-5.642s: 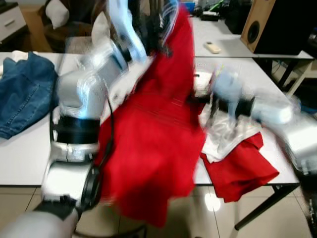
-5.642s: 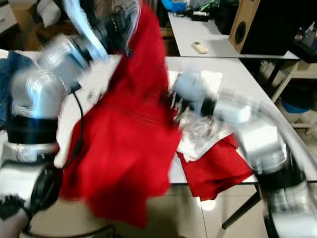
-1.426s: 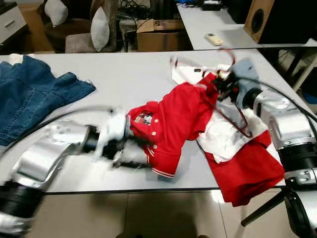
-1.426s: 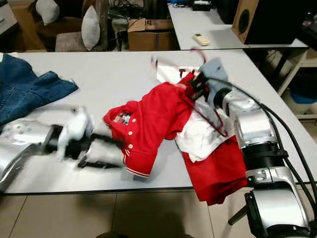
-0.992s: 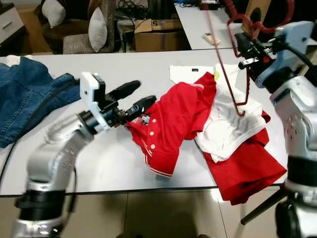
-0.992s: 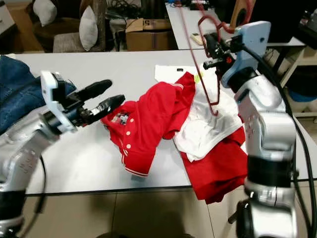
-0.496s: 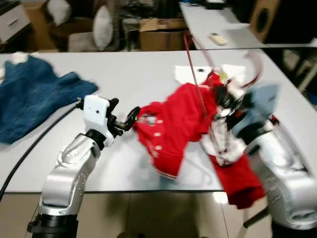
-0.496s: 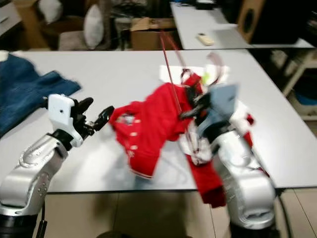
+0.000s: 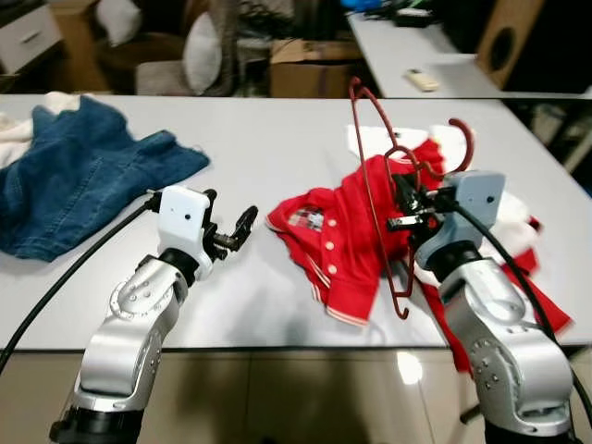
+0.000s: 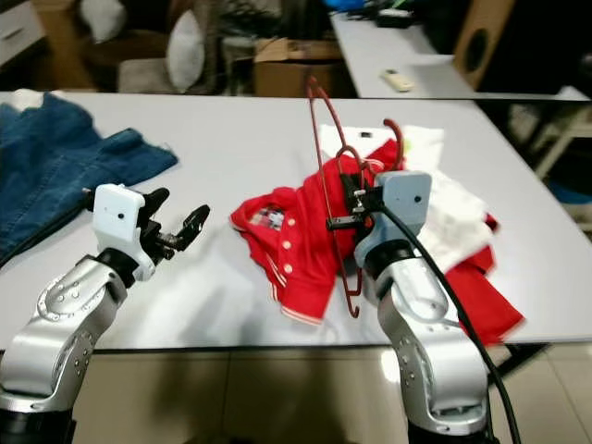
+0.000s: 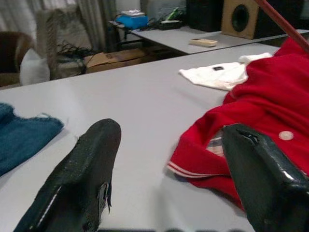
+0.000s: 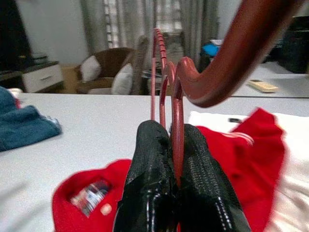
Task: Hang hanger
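A dark red hanger (image 9: 364, 176) stands nearly upright over the table (image 9: 277, 139), with my right gripper (image 9: 404, 199) shut on it near its hook. The right wrist view shows both black fingers (image 12: 149, 183) pressed onto the hanger's neck (image 12: 176, 111). Under the hanger lies a crumpled red polo shirt (image 9: 333, 240) with its collar toward my left. My left gripper (image 9: 239, 229) hovers just left of that collar, open and holding nothing. In the left wrist view the red shirt (image 11: 260, 106) lies a short way beyond the spread fingers.
A white garment (image 9: 518, 231) and another red one (image 9: 541, 305) lie under and right of my right arm, hanging off the table's edge. Blue jeans (image 9: 83, 176) lie at the far left. Behind are a second table with a remote (image 9: 422, 80), a speaker (image 9: 504, 37) and pillows.
My right arm has come down from high up and now holds the hanger low over the red shirt. My left gripper has drawn back from the shirt's collar. The camera shifted slightly.
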### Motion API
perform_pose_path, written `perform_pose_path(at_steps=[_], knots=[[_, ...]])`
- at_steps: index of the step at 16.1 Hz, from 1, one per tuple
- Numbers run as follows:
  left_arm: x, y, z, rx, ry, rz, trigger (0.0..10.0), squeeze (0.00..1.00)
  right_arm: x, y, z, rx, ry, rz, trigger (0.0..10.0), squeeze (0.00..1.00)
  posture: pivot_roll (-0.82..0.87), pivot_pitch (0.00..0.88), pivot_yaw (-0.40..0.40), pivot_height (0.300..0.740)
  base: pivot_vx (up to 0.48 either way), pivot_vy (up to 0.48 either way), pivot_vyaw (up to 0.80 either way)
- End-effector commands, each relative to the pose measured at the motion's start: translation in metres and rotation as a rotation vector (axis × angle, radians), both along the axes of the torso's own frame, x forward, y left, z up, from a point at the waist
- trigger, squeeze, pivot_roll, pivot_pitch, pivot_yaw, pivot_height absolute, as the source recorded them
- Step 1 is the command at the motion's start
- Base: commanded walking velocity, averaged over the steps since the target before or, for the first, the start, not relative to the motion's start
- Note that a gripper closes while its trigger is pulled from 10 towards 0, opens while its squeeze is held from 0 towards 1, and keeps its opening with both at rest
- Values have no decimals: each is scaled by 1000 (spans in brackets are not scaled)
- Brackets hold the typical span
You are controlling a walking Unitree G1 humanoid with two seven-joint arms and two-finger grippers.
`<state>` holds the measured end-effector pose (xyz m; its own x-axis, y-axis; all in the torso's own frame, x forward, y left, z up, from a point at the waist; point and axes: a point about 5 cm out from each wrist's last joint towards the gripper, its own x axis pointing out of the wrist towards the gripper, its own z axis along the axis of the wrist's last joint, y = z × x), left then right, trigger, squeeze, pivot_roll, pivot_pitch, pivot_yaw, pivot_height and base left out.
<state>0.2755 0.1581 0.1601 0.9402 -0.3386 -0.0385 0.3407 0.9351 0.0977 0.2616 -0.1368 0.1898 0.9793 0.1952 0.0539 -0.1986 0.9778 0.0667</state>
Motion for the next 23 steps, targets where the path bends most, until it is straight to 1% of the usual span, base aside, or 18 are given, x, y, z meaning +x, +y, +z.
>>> perform_pose_path(at_steps=[1, 3, 5, 6, 8, 9, 10, 11, 14, 15, 16, 17, 20, 22, 23], knots=[[0, -2, 1, -3, -6, 1, 10000, 0, 0, -4, -2, -4, 6, -25, 10000, 0, -48, 0, 45, 740, 0, 247, 0], [0, -4, -3, 8, -1, -4, 10000, 0, -2, -5, -6, -50, 13, -27, 10000, 0, -51, 0, 59, 740, 0, 246, 0], [3, -10, 0, 1, -9, -23, 10000, 0, 1, -5, -5, -37, 8, -46, 10000, 0, -47, 0, 53, 740, 0, 120, 0], [3, -9, 0, 15, -13, -22, 10000, 0, 3, -4, -5, -41, 6, -55, 10000, 0, -45, 0, 48, 740, 0, 0, 0], [4, -7, 1, 0, -14, -11, 10000, 0, 4, 2, -3, -60, -1, -52, 10000, 0, -47, 0, 50, 740, 0, 0, 0], [3, -7, -3, 13, -6, -13, 10000, 0, 2, 2, -6, -99, -9, -46, 10000, 0, -54, 0, 60, 740, 0, 0, 0], [4, -9, -2, 0, -6, -19, 10000, 0, 2, 0, -7, -76, 2, -44, 10000, 0, -53, 0, 59, 740, 0, 0, 0], [6, -9, -2, 10, -9, -18, 10000, 0, 2, -1, -8, -76, 3, -55, 10000, 0, -55, 0, 48, 740, 0, 0, 0], [5, -4, -2, -2, -7, 11, 10000, 0, 2, -1, -10, -57, 20, -42, 10000, 0, -48, 0, 39, 740, 0, 0, 0], [3, -7, -4, 6, -2, -3, 10000, 0, 1, -3, -14, -63, 23, -45, 10000, 0, -43, 0, 43, 740, 0, 0, 0], [3, -8, -3, 3, -4, -8, 10000, 0, 1, -3, -14, -59, 27, -53, 10000, 0, -43, 0, 44, 740, 0, 244, 0], [6, -10, -1, 0, -11, -12, 10000, 0, 3, -3, -14, -34, 36, -58, 10000, 0, -43, 0, 39, 740, 0, 277, 0], [8, -6, 1, -11, -12, 2, 10000, 0, 0, 2, -15, -37, 57, -16, 10000, 0, -58, 0, 38, 740, 0, 299, 0], [8, -9, -5, 12, -1, -13, 10000, 0, -1, -3, -20, -40, 66, -28, 10000, 0, -62, 0, 55, 740, 0, 311, 0], [9, -12, -2, 3, -7, -27, 10000, 0, 0, -3, -18, -32, 59, -38, 10000, 0, -63, 0, 62, 740, 0, 311, 0]])
